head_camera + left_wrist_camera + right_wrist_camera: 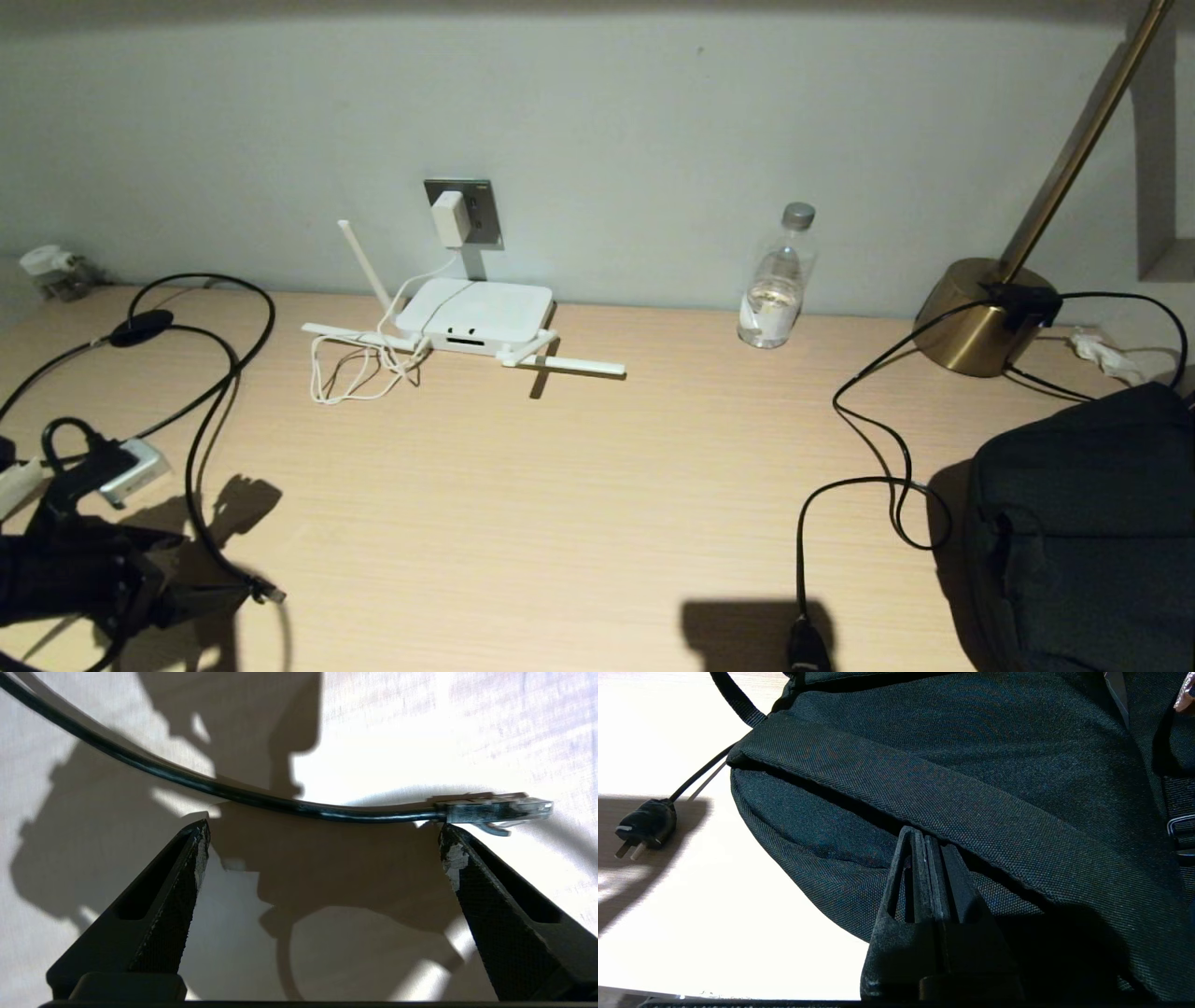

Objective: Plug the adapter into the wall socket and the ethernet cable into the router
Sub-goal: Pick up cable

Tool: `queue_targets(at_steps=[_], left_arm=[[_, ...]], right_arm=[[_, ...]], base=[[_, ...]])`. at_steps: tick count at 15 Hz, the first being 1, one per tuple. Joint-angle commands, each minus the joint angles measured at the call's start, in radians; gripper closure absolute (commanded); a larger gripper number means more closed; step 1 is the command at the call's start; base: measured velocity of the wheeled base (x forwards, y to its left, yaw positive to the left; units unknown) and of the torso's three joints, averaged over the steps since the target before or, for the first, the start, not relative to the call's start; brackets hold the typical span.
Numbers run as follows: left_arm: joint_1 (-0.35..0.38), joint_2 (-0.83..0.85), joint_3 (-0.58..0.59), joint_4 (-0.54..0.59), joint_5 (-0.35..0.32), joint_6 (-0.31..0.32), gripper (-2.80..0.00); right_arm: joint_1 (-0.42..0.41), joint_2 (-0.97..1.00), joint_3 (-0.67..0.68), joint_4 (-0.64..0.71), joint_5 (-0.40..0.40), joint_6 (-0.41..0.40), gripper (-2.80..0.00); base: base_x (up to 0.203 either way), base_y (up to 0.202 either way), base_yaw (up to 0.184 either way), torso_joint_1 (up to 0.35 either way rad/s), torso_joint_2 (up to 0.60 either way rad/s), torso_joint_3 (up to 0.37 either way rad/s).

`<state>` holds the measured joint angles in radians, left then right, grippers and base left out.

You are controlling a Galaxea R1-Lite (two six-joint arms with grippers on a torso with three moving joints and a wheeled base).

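Note:
The white adapter (449, 218) sits plugged into the grey wall socket (482, 211), and its thin white cord runs down to the router (476, 313) on the desk below. The black ethernet cable (201, 411) loops across the left of the desk and its clear plug (272, 593) lies loose on the wood. My left gripper (219, 597) is low over that end, open. In the left wrist view the cable (261, 800) and plug (495, 809) lie just past the left gripper (324, 830); nothing is between the fingers. My right gripper (924, 840) is shut and empty over a black bag (971, 765).
A water bottle (780, 280) stands right of the router. A brass lamp base (980, 317) and the black bag (1083, 532) fill the right side. The lamp's thin black cord ends in a loose plug (644, 828). The silver box (135, 471) at far left is part of my left arm.

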<state>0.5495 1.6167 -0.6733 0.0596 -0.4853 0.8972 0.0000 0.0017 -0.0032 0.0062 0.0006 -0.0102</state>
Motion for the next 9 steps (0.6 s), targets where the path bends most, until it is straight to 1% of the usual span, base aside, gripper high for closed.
queue_targets(at_steps=[1, 3, 9], left_arm=[[-0.022, 0.035, -0.027, 0.0, -0.003, 0.005, -2.8], [-0.047, 0.067, -0.066, -0.001, -0.003, 0.005, -2.8], [-0.158, 0.184, -0.254, 0.0, -0.002, 0.0, -2.8]], right_arm=[[0.0, 0.0, 0.0, 0.0, -0.001, -0.001, 0.0], [0.0, 0.0, 0.0, 0.0, -0.001, -0.001, 0.0], [-0.001, 0.0, 0.0, 0.0, -0.001, 0.0, 0.0]], base=[[0.0, 0.0, 0.0, 0.0, 0.0, 0.0], [0.0, 0.0, 0.0, 0.0, 0.0, 0.0], [0.0, 0.0, 0.0, 0.0, 0.0, 0.0]])
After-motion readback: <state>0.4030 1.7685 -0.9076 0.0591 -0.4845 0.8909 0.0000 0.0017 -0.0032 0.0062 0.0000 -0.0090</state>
